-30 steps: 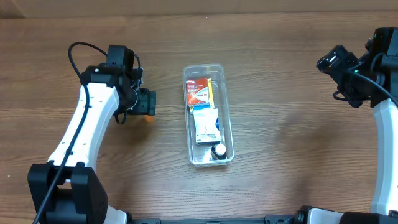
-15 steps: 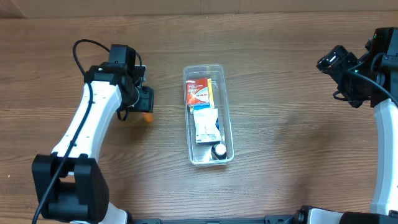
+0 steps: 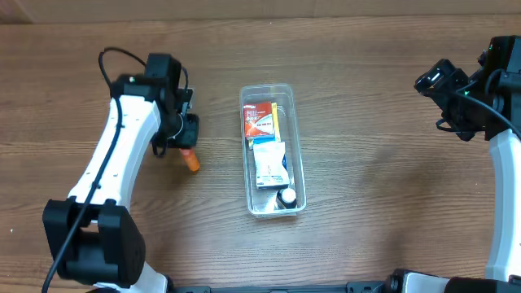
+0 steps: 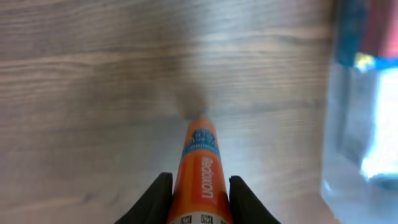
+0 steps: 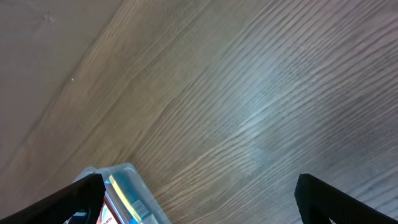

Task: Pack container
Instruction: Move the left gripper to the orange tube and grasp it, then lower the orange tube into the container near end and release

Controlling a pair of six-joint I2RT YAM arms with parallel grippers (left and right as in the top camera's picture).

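Overhead view: the container [image 3: 298, 155], a clear, long, narrow tray, is seen at the middle of the wooden table [image 3: 374, 179], its long side running far to near.
- Contents noted: a red packet [image 3: 260, 120] in the far half, a white and blue packet [image 3: 269, 165] just near of it, and a small white-capped bottle [image 3: 286, 196] at the near right corner.
- The packets appear to touch or overlap; which cannot be told.

Left gripper [image 3: 186, 138]: placed left of the container, apart from it.
- In the wrist view, the left gripper [image 4: 200, 186] is closed to a narrow gap on an orange tube [image 4: 202, 165], with one black finger [image 4: 157, 198] pressed to each side.
- The tube [image 3: 190, 160] sticks out from the gripper toward the near right.
- Whether its tip rests on the wood cannot be told.
- The container [image 4: 360, 130] is seen blurred at the right edge of this view.

Right gripper [image 3: 440, 81]: located far right, well apart from the container.
- In the wrist view, the right gripper [image 5: 199, 186] is spread wide, with bare wood and a corner of the container seen between the fingers [image 5: 78, 196]; nothing is held.
- A corner of the container [image 5: 134, 177] is visible beside the left finger.
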